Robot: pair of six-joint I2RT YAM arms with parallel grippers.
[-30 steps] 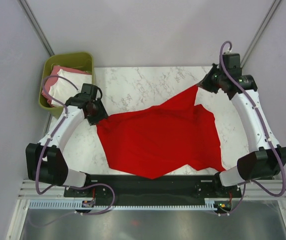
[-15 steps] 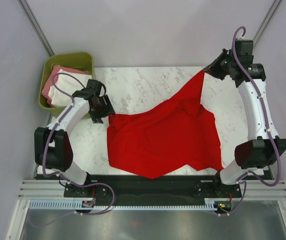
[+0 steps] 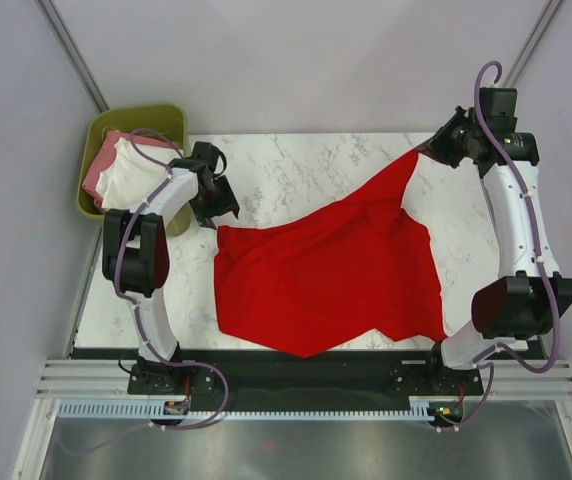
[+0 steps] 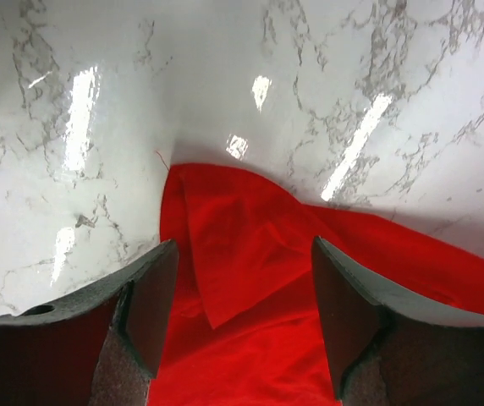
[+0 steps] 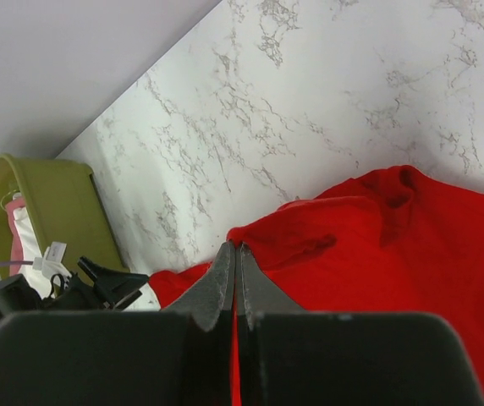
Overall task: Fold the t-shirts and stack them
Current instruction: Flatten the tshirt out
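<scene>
Tension matters: our right tool (image 5: 234,256) pinches the red t-shirt (image 3: 326,275) by a corner; our left tool (image 4: 242,254), released, hovers with another corner just beneath it, so we should grip there, then spread.

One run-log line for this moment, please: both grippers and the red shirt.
left gripper: open above red t-shirt left corner, not gripping | right gripper: shut on its far-right corner | shirt: unfolded on table

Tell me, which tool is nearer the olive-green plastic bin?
Left. The left tool sits beside the bin; the right tool is across the table, pinching the red cotton t-shirt.
</scene>
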